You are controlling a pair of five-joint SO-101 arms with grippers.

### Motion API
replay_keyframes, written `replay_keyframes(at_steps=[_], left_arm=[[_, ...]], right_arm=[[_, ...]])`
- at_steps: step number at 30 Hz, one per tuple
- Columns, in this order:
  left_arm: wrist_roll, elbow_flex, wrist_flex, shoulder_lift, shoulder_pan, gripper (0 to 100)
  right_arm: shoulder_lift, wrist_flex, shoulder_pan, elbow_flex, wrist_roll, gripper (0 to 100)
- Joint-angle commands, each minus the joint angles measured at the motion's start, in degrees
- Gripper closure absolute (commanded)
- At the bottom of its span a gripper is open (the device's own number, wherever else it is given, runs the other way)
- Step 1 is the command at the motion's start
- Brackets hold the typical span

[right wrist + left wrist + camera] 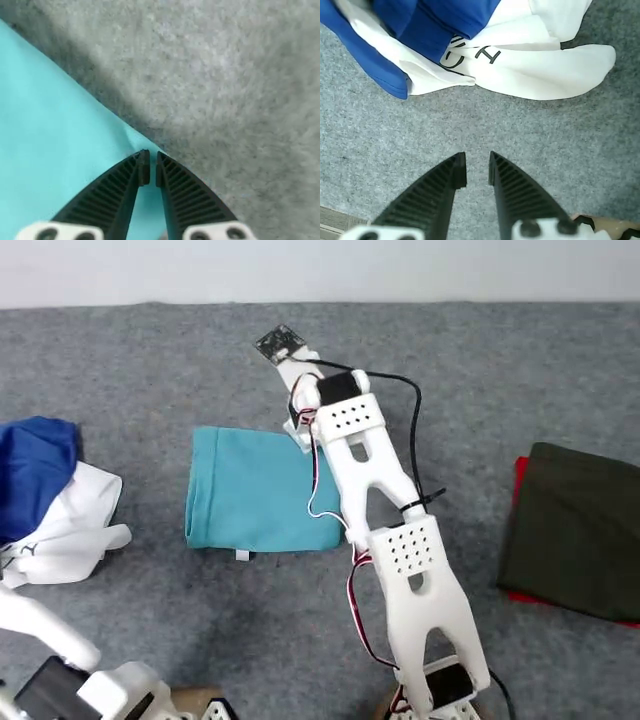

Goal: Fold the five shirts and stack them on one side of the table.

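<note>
From the high view, your teal shirt (258, 490) lies folded flat at the centre of the grey table (150, 360); the right arm (400, 540) runs up from 6 o'clock, and the right gripper (299, 430) sits on the shirt's corner at about 1 o'clock. At 9 o'clock you have a loose heap, with a blue shirt (35, 465) on top of a white shirt (70, 525). At 3 o'clock a dark olive shirt (575, 530) lies folded on a red shirt (520, 480); only a red edge shows beneath it. Part of the left arm (70, 665) shows at 7 o'clock, close to the heap.

In the left wrist view, the left gripper (477, 172) hangs over bare table (545, 145); its jaws stand a narrow gap apart with nothing between them. The blue shirt (420, 25) and the white shirt (545, 65) lie crumpled together just beyond the tips, not touching them; dark print shows on the white cloth.

In the right wrist view, the right gripper (150, 167) has its jaws drawn almost together, with the tips right at the edge of the teal shirt (50, 140) where it meets the table (225, 75); you cannot tell whether any cloth is pinched between them.
</note>
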Motion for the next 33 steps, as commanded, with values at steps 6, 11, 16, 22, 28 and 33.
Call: replay_keyframes(at_steps=[6, 11, 16, 22, 28, 33], left_arm=[[-0.4, -0.2, -0.3, -2.7, 0.4, 92], [-0.4, -0.2, -0.1, -2.7, 1.9, 92], [-0.4, -0.1, -0.1, -2.7, 3.2, 92], [-0.4, 0.0, -0.3, -2.7, 2.7, 92], [-0.4, 0.0, 0.0, -2.7, 2.7, 92], [-0.4, 0.0, 0.2, -2.7, 2.6, 92]], right_arm=[[-2.1, 6.0, 1.1, -8.6, 0.4, 95.5], [6.0, -0.3, 6.2, -6.0, 1.7, 95.8], [7.2, 2.1, 4.3, -15.1, 2.1, 95.5], [3.6, 14.8, 0.0, -26.0, 2.0, 95.5], [-4.6, 19.7, -0.7, -20.0, -2.2, 95.9], [-16.3, 19.8, -0.1, -0.6, -4.0, 95.5]])
